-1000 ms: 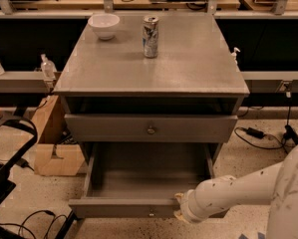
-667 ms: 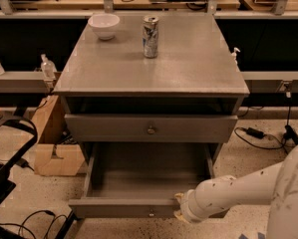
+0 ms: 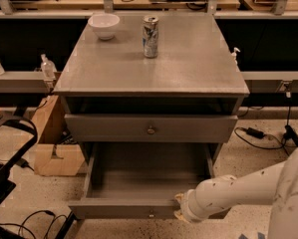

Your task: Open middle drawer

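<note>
I see the middle drawer drawn far out beneath the upper drawer, its inside bare and its brass knob low in view. My gripper sits at the drawer's front edge, just right of that knob; whether it is clenched or released I cannot tell. I judge the opening nearly complete. To finish well I'd pull straight back and slowly, with no sideways drag since the gripper is off-centre, and stop short so the drawer doesn't slide free of the cabinet
</note>
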Available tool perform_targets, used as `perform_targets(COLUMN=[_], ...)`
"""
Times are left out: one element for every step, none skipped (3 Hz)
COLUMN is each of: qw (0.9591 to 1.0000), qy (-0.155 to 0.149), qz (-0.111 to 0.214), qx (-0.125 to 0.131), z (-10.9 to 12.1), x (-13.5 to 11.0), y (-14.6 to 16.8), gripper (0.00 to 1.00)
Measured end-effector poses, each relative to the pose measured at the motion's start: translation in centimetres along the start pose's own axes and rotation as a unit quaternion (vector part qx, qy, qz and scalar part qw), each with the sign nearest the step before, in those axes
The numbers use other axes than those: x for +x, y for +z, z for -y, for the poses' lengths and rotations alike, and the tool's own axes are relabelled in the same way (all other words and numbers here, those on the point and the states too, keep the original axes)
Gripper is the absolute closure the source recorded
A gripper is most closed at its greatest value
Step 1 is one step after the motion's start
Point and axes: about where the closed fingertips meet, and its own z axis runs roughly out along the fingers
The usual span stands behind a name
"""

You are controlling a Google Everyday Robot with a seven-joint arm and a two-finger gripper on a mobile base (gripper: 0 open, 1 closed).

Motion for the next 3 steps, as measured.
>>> perform_targets(qw=[1.0, 1.0, 1.0], qy=[0.0, 0.0, 0.0], qz=[0.0, 0.0, 0.0], qx=[0.0, 0.0, 0.0], z=[0.02, 0.05, 0.08], x=[-0.04, -0.04, -0.04], y=[-0.1, -0.1, -0.09], gripper=[1.0, 1.0, 1.0])
